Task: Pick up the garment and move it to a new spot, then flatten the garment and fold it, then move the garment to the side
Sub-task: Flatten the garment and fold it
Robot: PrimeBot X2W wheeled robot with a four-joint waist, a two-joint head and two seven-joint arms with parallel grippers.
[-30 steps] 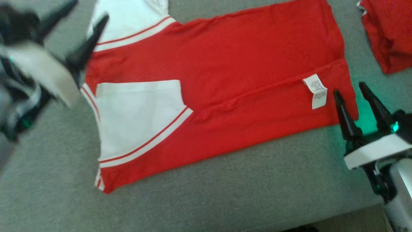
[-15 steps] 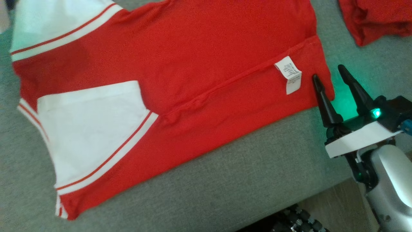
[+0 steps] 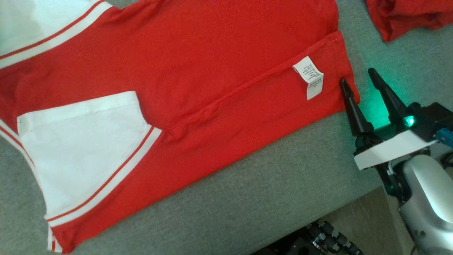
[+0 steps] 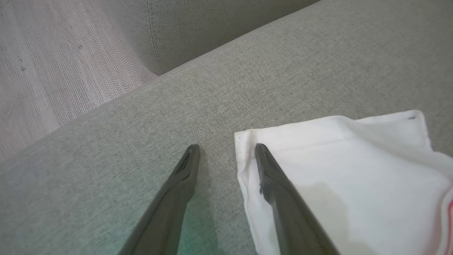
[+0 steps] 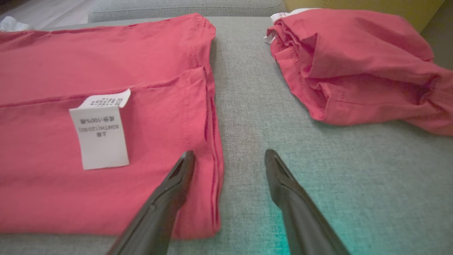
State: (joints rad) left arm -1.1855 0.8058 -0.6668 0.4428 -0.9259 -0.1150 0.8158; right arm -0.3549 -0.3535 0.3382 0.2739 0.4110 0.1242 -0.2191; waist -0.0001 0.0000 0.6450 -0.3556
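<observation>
Head view: garment (image 3: 219,71) lies flat on the grey cushion (image 3: 269,198), red body, near sleeve (image 3: 81,141) white and folded onto it. Long axis runs across the view, a bit tilted: sleeves toward robot's left, hem toward its right. Right gripper (image 3: 355,76) sits at the near hem corner, jaws wide, holding nothing. One finger is over the red cloth, the other over bare cushion. Care label (image 3: 308,78) is on the cloth just beside it. Second red garment (image 3: 407,16) is bunched at upper right, apart from the hem. Wood floor (image 3: 368,219) shows past the cushion edge.

Left wrist view: left gripper (image 4: 226,147) has its jaws apart, nothing pinched. White sleeve end (image 4: 354,177): its corner lies between the fingers, one finger over the cloth edge, the other over cushion. Which sleeve, can't tell. Tip contact unclear.

Right wrist view: hem edge runs up between the fingers, and the cloth looks doubled at that corner. Second garment is ahead and to the right with a bare cushion strip between.

Read: each arm is nearer its own end and both straddle an edge, so closing should catch cloth. Risks: catching the top layer only, and dragging hemward into the second garment.
</observation>
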